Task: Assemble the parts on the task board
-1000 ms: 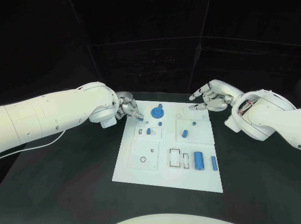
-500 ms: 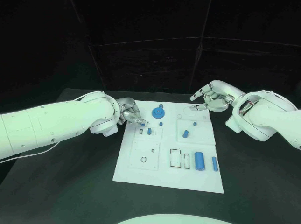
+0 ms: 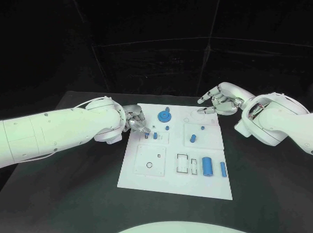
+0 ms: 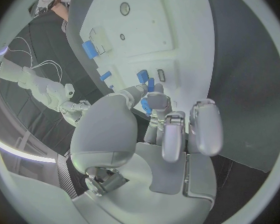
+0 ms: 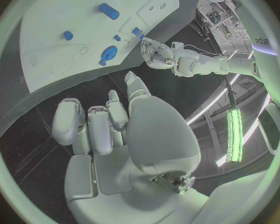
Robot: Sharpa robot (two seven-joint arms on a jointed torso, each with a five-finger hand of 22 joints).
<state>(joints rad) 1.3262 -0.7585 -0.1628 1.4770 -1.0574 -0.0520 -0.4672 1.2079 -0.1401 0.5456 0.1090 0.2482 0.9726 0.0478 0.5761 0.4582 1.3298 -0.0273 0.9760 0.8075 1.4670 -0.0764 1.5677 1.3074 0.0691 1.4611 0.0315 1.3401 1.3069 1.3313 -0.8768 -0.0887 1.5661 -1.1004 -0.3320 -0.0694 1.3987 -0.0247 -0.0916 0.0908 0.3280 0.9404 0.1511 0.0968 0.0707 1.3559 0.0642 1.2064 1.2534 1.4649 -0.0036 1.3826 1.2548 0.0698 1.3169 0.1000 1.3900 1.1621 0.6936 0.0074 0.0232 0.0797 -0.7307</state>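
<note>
The white task board (image 3: 146,167) lies mid-table. My left hand (image 3: 135,120) hovers over its far left part and pinches a small blue part (image 4: 144,105) between thumb and a finger, just above a small blue peg (image 3: 156,135) and slots. The left wrist view shows that hand (image 4: 168,129) with the board (image 4: 171,30) beyond it. My right hand (image 3: 219,103) hangs at the board's far right corner, fingers apart, holding nothing. A round blue part (image 3: 163,116), a short blue part (image 3: 192,138), a big blue cylinder (image 3: 207,166) and a slim blue bar (image 3: 222,169) lie on the board.
Black table (image 3: 72,194) surrounds the board on all sides. In the right wrist view my right hand (image 5: 105,127) is over the table beside the board (image 5: 59,10), with the left hand (image 5: 157,54) across from it.
My left hand has shifted slightly nearer and inward over the board with the small blue part. The right hand has not moved.
</note>
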